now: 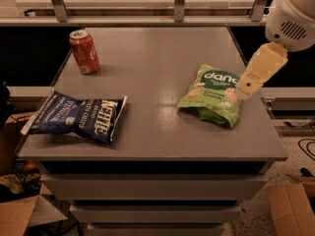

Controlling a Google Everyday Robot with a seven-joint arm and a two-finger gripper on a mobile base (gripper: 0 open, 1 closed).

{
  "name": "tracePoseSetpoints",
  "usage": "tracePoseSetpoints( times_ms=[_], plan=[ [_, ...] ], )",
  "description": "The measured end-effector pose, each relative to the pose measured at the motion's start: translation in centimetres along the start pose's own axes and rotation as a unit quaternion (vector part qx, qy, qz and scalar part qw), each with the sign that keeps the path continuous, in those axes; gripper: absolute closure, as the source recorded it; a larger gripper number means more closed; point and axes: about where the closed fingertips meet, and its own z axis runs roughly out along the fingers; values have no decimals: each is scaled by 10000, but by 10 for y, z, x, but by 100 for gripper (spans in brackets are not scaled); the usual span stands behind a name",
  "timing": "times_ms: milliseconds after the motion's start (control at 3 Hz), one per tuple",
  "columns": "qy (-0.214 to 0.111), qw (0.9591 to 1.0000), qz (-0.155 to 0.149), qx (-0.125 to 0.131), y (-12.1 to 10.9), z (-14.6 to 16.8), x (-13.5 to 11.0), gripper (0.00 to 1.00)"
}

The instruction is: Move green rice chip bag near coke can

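Smooth grey tabletop carries three things: one red cylindrical coke can at 10 o'clock, one crinkly dark blue chip bag at 8 o'clock and one crinkly green rice chip bag at 3 o'clock, with the single cream gripper over the green bag's right edge, whether spread or pressed together I cannot tell.

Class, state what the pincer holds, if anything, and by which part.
It cannot be told: the pincer is at the right-hand edge of the green rice chip bag, but whether it grips the bag is not visible.
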Motion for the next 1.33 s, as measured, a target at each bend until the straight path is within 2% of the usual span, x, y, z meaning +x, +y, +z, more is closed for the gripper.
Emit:
tracePoseSetpoints(
  times_ms=[333,667,1000,1333],
  plan=[
    [106,9972,742,14,-20,25,-19,0],
    [255,9872,1566,-142,-25,63,-36,0],
    [367,9682,2436,-425,-22,104,-45,0],
    [435,9484,3066,-678,-18,138,-51,0]
  ],
)
